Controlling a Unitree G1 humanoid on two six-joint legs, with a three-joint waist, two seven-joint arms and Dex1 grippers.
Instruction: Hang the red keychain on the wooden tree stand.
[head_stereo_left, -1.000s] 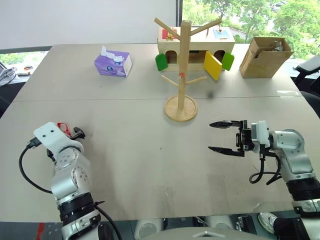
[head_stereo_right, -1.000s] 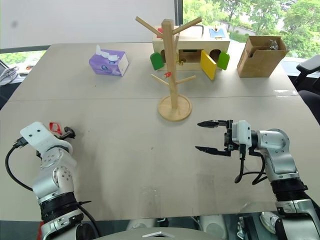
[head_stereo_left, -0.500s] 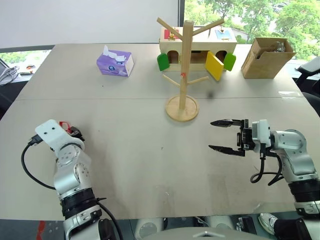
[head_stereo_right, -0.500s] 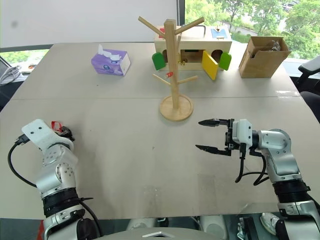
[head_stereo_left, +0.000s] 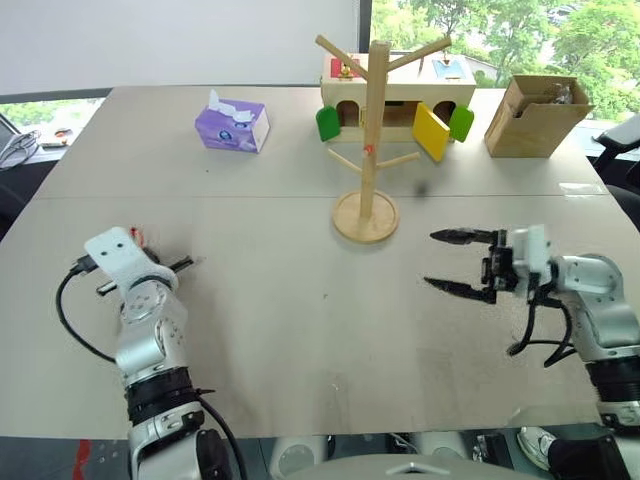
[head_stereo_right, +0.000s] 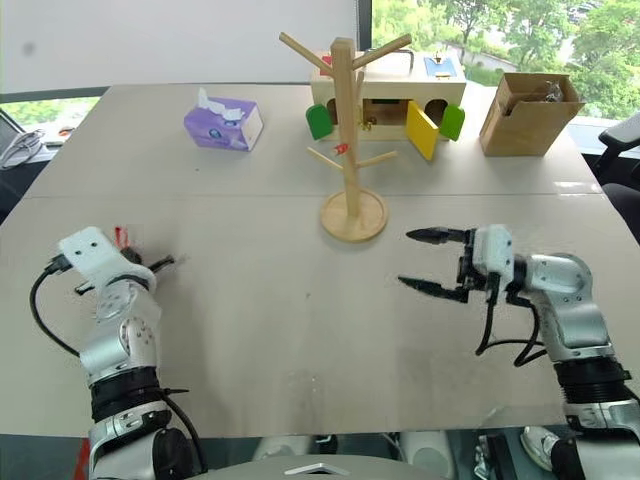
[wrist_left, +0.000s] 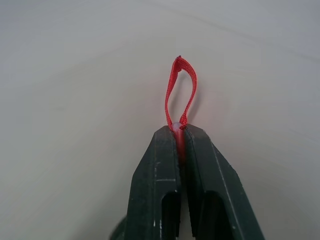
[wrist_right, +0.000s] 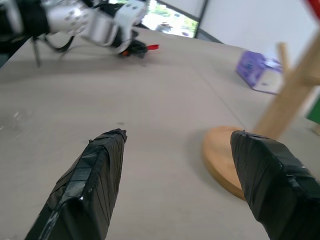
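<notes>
We see the red keychain (wrist_left: 181, 95) as a thin red strap loop pinched at its base between the closed fingers of the left hand (wrist_left: 180, 137), just above the pale counter (head_stereo_left: 280, 300). The wooden tree stand (head_stereo_left: 369, 150) stands upright on its round disc base, well apart, a small red thing on it near the lower angled pegs.

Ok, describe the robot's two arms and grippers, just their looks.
Both arms are silver-grey metal segments with black joint bands and a looping black cable at each wrist. The left gripper has two dark, tapered fingers behind a white block-shaped wrist housing. The right gripper has two pointed black fingers wrapped in black tape.
</notes>
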